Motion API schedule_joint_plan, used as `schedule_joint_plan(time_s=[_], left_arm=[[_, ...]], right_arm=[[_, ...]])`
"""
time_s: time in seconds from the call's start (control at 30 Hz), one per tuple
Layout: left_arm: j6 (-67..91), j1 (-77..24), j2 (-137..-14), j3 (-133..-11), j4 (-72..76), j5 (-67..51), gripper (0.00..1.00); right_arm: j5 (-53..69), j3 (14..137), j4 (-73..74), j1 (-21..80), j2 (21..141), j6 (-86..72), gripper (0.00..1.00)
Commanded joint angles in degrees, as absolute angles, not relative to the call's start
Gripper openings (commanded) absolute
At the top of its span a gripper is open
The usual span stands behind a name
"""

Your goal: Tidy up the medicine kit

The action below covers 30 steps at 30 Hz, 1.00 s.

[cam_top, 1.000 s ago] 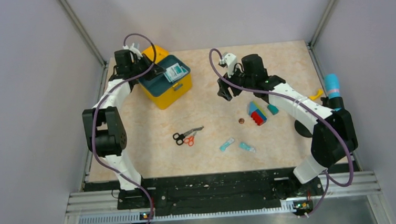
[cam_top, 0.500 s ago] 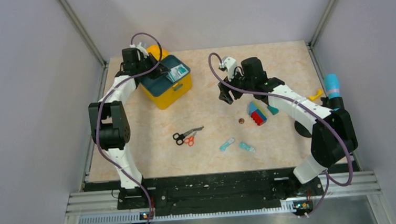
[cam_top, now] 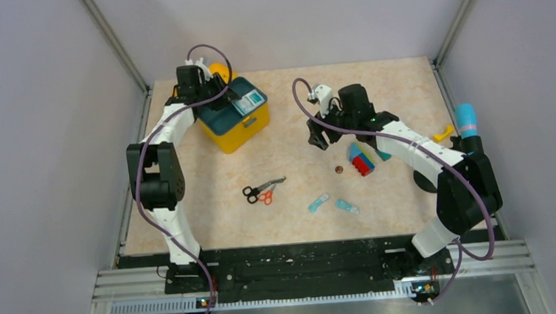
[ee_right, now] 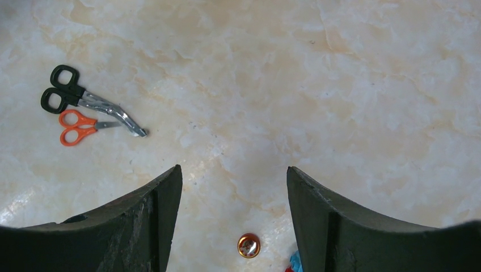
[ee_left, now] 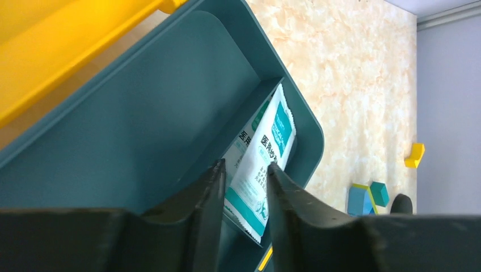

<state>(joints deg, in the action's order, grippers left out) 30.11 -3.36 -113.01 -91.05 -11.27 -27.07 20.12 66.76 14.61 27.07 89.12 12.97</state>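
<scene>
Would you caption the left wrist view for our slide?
Left gripper, slightly open, over a white sachet in the teal tray.

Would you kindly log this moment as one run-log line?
left hand: open, at packet in tray on medicine kit | right hand: open, empty, over table | scissors: on table, unpacked

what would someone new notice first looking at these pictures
The bright yellow medicine kit at the far left of the table, its dark teal tray holding white-and-teal sachets under the left gripper. Then two pairs of scissors, black and orange, mid-table, and the coloured blocks further right.
</scene>
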Motion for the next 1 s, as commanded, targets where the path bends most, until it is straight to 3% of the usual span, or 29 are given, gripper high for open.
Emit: schedule_joint_plan(time_s=[0.0,0.1,0.33,0.7,0.83,0.97], left_arm=[[26.08,-3.16,-108.77,-94.82,-11.57,-24.39,0.42],[25.10,-3.32,-107.87,-95.78,-11.90,-23.70,0.51],[18.21,-4.12,-103.85,-97.28,-12.84,-18.49,0.54],[10.94,-4.13,-84.08,-76.73,-3.01,-30.17,0.51],[13.06,-4.13,-80.41,-71.93,-6.32,-29.27,0.50],[16.33,-4.04,-78.78,-68.91,-10.51,-28.56,0.50]], right_arm=[[21.03,66.50,13.31,26.78,87.96,13.13,0.67],[20.99,66.33,13.49,26.77,87.97,13.46,0.67],[21.41,63.93,15.06,26.77,86.59,17.55,0.67],[34.41,53.01,31.87,26.83,81.01,55.73,0.59],[34.91,53.37,33.69,28.13,85.70,66.63,0.51],[37.21,56.16,36.62,29.81,90.72,76.32,0.50]])
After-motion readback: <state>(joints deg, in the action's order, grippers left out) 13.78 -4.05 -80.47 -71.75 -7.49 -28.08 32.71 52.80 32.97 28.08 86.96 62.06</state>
